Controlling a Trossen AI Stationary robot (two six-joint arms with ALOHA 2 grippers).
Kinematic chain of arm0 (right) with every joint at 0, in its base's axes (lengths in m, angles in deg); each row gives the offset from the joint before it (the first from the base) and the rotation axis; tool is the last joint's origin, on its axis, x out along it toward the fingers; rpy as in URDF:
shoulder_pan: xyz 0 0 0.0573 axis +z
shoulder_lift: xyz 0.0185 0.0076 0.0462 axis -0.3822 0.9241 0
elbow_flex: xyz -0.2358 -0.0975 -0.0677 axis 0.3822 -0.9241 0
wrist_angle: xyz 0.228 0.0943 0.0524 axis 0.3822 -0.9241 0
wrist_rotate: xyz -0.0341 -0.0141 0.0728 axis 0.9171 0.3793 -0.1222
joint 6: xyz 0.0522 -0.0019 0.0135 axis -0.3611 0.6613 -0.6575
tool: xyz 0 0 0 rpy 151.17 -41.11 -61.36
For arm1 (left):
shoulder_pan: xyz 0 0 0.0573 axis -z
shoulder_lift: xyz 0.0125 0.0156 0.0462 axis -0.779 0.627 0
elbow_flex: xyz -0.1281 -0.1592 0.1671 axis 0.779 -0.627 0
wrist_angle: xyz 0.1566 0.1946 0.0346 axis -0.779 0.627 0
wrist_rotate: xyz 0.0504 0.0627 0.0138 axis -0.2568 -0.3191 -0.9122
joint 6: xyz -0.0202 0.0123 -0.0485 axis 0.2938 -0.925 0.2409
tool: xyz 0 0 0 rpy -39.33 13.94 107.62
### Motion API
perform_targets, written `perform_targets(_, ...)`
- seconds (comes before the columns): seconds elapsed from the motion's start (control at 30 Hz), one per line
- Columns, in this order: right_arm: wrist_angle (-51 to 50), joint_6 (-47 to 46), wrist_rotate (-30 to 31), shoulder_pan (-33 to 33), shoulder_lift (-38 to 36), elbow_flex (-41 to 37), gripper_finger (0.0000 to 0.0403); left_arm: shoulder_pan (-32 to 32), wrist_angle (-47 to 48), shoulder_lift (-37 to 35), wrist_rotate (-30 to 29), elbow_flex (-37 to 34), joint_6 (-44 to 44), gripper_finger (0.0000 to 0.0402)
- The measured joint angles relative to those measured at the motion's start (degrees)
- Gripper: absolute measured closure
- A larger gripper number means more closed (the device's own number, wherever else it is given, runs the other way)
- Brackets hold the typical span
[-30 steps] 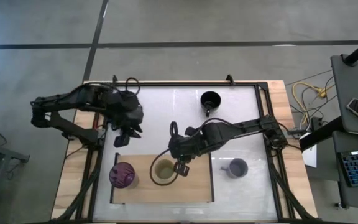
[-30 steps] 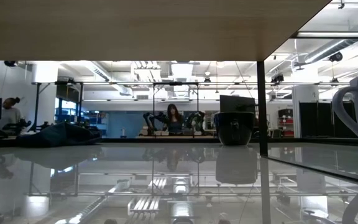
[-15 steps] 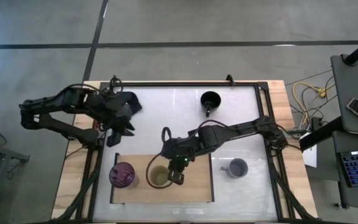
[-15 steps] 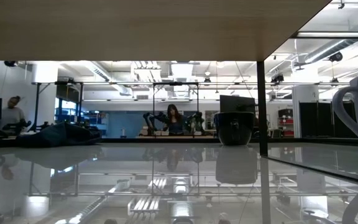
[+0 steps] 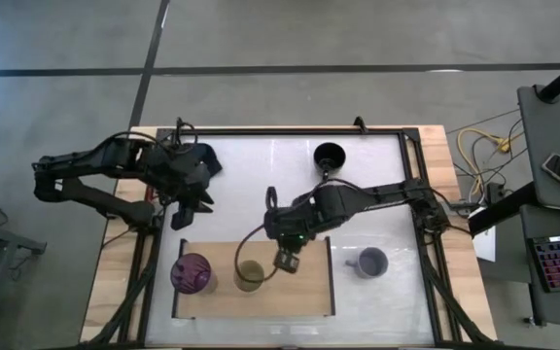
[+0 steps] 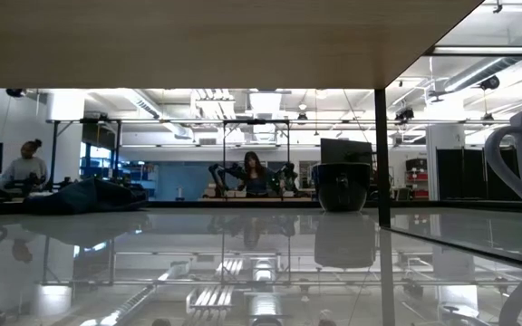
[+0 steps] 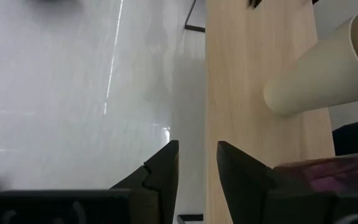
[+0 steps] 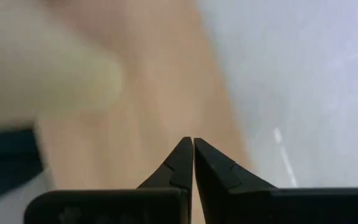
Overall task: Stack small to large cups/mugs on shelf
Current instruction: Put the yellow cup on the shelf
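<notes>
Right gripper [image 5: 286, 261] sits centre-frame in the high view, over the light-wood shelf [image 5: 309, 292], fingertips pressed together, holding nothing. The beige cup [image 5: 250, 275] stands on the shelf just left of it; can't tell if they touch. The purple tumbler [image 5: 192, 272] is on the shelf's left end. The lavender-grey mug [image 5: 371, 262] stands on the white tabletop [image 5: 251, 175] right of the shelf, and the black mug [image 5: 330, 156] is at upper centre near the table's far edge. Left gripper [image 5: 185, 216] hovers left of centre over the tabletop, above the tumbler in frame, fingers [image 7: 166, 171] slightly parted, empty. Dark blue cloth [image 5: 207, 157] lies behind it. No readable writing or labels anywhere.
</notes>
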Motion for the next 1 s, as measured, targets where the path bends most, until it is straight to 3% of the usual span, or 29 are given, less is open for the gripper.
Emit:
perform_targets(0.23, 7.0, 1.2, -9.8, 3.3, 0.0, 0.1, 0.0394, 0.0, 0.0, -0.5, 0.0, 0.3, 0.1, 0.0307)
perform_targets(1.0, 20.1, 0.9, -7.4, 2.7, 3.5, -0.1, 0.0394, 0.0, -0.1, -0.5, 0.0, 0.4, 1.4, 0.0307)
